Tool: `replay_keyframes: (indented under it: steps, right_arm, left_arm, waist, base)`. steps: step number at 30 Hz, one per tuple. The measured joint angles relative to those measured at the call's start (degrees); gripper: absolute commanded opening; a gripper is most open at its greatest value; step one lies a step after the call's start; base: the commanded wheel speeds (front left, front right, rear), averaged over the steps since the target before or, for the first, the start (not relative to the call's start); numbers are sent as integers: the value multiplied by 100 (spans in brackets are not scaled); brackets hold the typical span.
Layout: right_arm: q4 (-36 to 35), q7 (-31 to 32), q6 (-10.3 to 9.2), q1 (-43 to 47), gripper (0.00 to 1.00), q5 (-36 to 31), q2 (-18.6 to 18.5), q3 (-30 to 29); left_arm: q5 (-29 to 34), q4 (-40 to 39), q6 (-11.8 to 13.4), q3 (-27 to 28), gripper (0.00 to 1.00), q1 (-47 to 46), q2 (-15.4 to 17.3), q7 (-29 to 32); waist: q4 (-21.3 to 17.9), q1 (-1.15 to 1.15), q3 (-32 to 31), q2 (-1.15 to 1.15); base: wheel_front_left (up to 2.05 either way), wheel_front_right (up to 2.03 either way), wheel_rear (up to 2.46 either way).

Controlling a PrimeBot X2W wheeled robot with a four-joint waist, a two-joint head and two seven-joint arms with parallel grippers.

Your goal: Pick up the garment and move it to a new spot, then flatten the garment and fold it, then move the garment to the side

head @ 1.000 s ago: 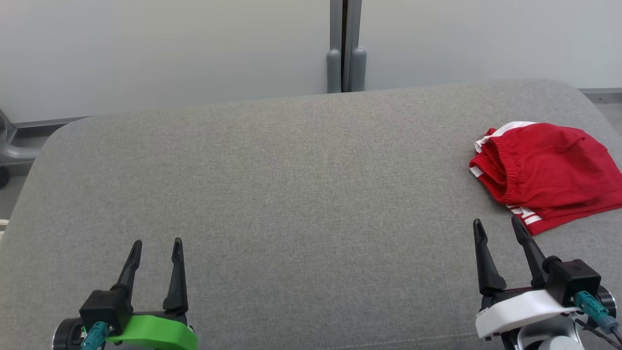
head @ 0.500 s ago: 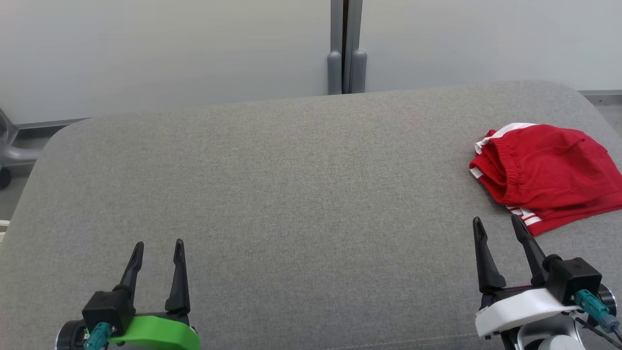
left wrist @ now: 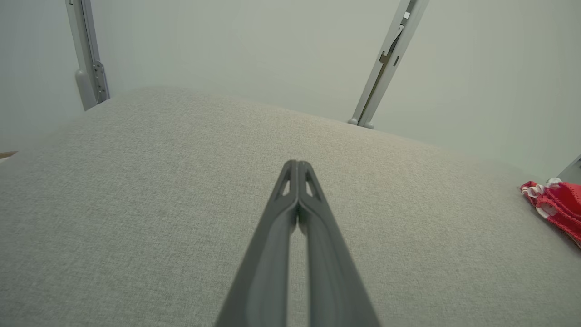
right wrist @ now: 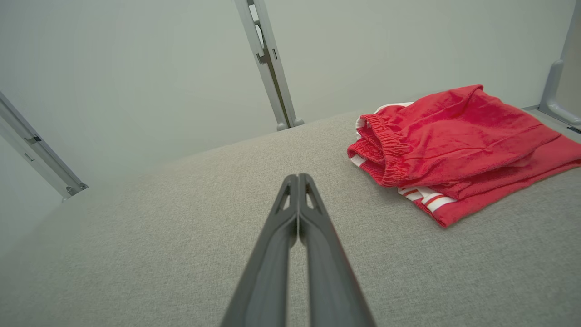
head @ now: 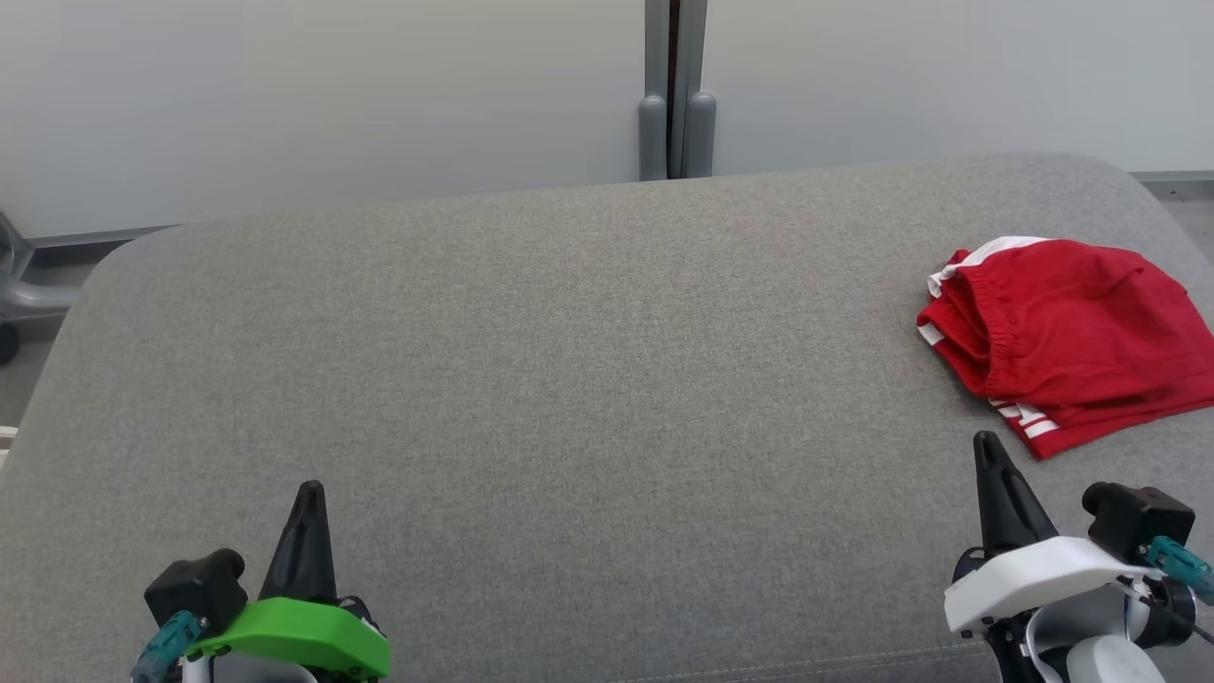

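Note:
The garment [head: 1067,337] is a pair of red shorts with white stripes, folded in a loose pile at the right edge of the grey cushioned surface [head: 569,379]. It lies ahead and to the right of my right gripper [right wrist: 297,179] as the garment [right wrist: 449,145] in the right wrist view, and at the far right as the garment [left wrist: 556,204] in the left wrist view. My right gripper [head: 986,446] is shut and empty, just short of the shorts' near hem. Far from the shorts, my left gripper [head: 308,493] rests at the lower left, shut on nothing, as the left wrist view of the left gripper [left wrist: 297,165] confirms.
A pale wall with a grey vertical post [head: 675,90] stands behind the cushion. A grey chair base [head: 14,304] sits beyond the left edge. The cushion's rounded edges fall away at left and right.
Both grippers have gone from open to shut, with nothing between the fingers. Both have turned at the wrist. The shorts have not moved.

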Motion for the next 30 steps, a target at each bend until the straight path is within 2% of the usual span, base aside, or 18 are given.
replay_keyframes:
  steps: [30]
  right_arm:
    - [1251,784,-2,-1244,0,2552,-143,-565]
  left_arm:
    - [-2464,917,-347,183,0,-1160,-256,286]
  waist:
    - [3,0,117,0]
  base:
    - [0,0,0]
